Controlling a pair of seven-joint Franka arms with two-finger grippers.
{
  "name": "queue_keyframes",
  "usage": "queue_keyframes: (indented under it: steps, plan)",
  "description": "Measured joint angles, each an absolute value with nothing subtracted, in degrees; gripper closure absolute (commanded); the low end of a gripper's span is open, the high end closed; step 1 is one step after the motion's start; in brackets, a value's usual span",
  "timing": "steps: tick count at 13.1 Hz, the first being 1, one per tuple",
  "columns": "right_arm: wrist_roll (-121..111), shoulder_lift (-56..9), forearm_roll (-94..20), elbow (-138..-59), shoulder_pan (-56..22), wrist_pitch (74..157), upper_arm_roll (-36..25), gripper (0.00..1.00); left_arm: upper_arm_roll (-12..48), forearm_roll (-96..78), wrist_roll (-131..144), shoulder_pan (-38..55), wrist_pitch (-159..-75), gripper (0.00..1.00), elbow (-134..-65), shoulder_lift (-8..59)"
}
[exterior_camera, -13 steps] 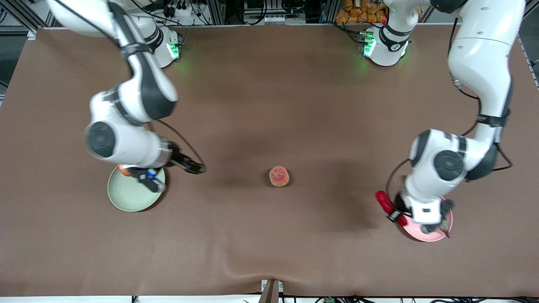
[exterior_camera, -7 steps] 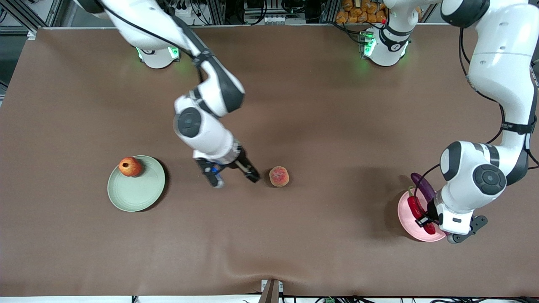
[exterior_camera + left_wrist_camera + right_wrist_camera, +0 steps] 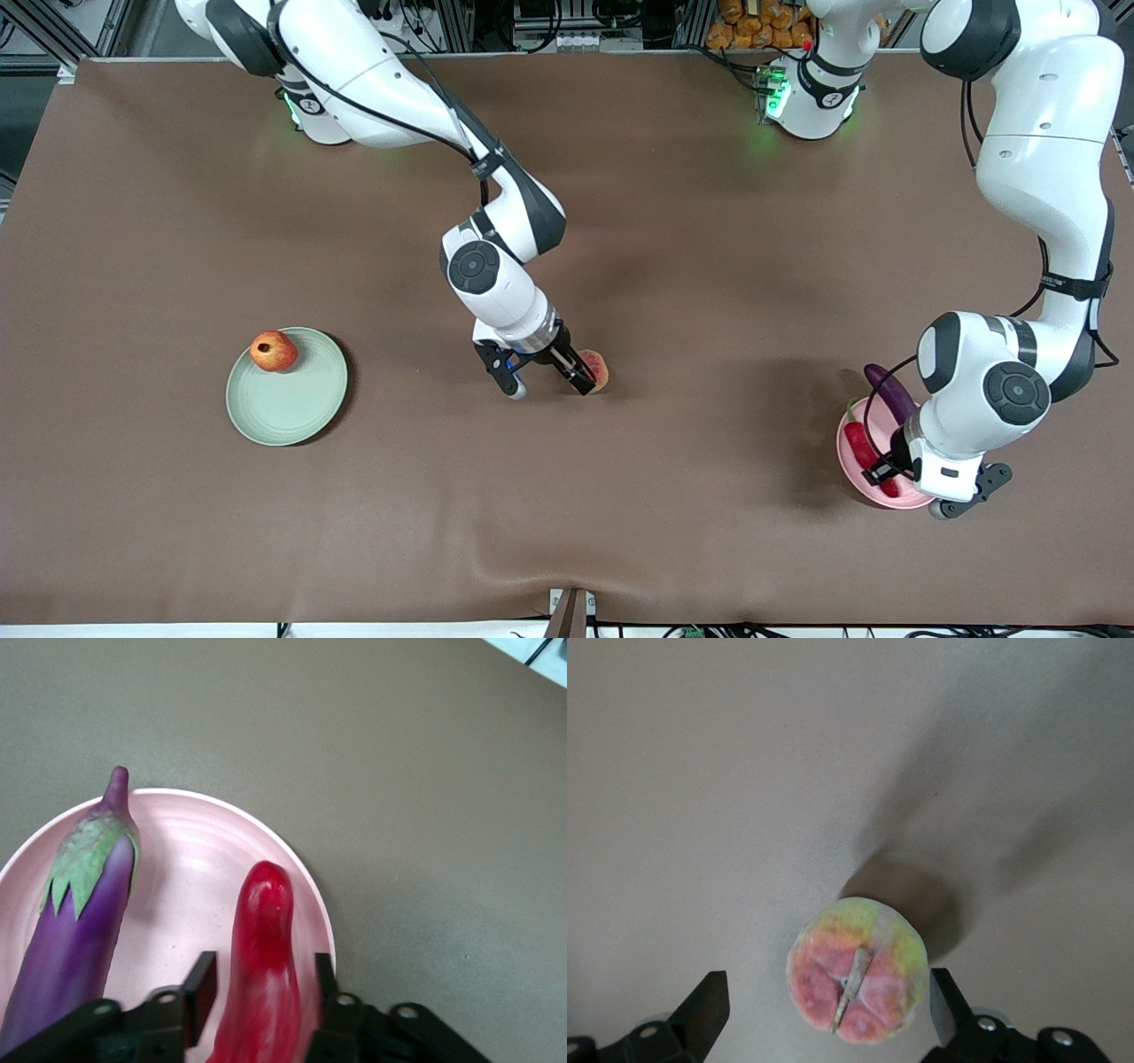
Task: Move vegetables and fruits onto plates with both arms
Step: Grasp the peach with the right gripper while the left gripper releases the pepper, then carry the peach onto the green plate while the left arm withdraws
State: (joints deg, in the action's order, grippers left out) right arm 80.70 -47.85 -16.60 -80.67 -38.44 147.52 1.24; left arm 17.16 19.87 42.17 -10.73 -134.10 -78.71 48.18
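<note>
The red chili pepper [image 3: 266,966] lies on the pale pink plate [image 3: 190,877] beside the purple eggplant [image 3: 80,921]. My left gripper [image 3: 261,992] is open low over that plate, a finger on each side of the chili with a small gap. In the front view the chili [image 3: 861,443], eggplant [image 3: 889,390] and pink plate [image 3: 873,498] sit under my left gripper [image 3: 926,483]. The peach [image 3: 858,970] rests on the table mid-way between the arms. My right gripper [image 3: 826,1008] is open and straddles the peach [image 3: 600,367] without touching it. The red-yellow fruit [image 3: 274,351] sits on the green plate [image 3: 292,416].
A brown cloth [image 3: 567,496] covers the whole table and ripples near the edge closest to the front camera. Both arm bases stand along the farthest edge. Wide bare cloth lies between the two plates.
My right arm swung from the green plate, leaving the red-yellow fruit there, to the peach. My left gripper set the chili on the pink plate and opened its jaws.
</note>
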Motion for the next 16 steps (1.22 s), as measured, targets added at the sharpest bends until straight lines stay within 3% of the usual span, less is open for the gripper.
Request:
queue_keyframes:
  steps: [4, 5, 6, 8, 9, 13, 16]
  plan:
    - [82.97, -50.98, -16.5, -79.13, -40.71, 150.4, 0.74, 0.0, 17.15, 19.87, 42.13, -10.73, -134.09, 0.0, -77.75, 47.95]
    - [83.05, -51.5, -16.47, -78.78, -41.45, 150.39, 0.23, 0.1, 17.15, 19.88, 42.13, -10.76, -134.08, 0.0, -77.54, 47.68]
    - [83.07, -52.0, -16.43, -78.6, -42.06, 150.39, -0.21, 0.32, 17.16, 19.88, 42.12, -10.8, -134.08, 0.0, -77.34, 47.25]
    - [83.09, -52.56, -15.65, -78.17, -42.69, 150.77, -0.64, 0.9, 17.4, 19.88, 41.89, -11.13, -134.01, 0.0, -77.29, 45.6]
    - [83.11, -52.63, -14.96, -77.94, -42.71, 150.54, -0.71, 1.0, 17.82, 19.88, 41.2, -11.35, -133.58, 0.0, -77.36, 44.33]
    - [83.11, -52.58, -14.26, -76.63, -41.66, 146.58, -1.85, 1.0, 20.46, 19.87, 35.51, -11.55, -120.82, 0.0, -77.17, 35.08]
    - [80.51, -50.84, -13.97, -72.03, -37.0, 129.32, -2.23, 1.0, 21.6, 13.97, 29.93, -12.12, -110.3, 0.0, -77.2, 24.46]
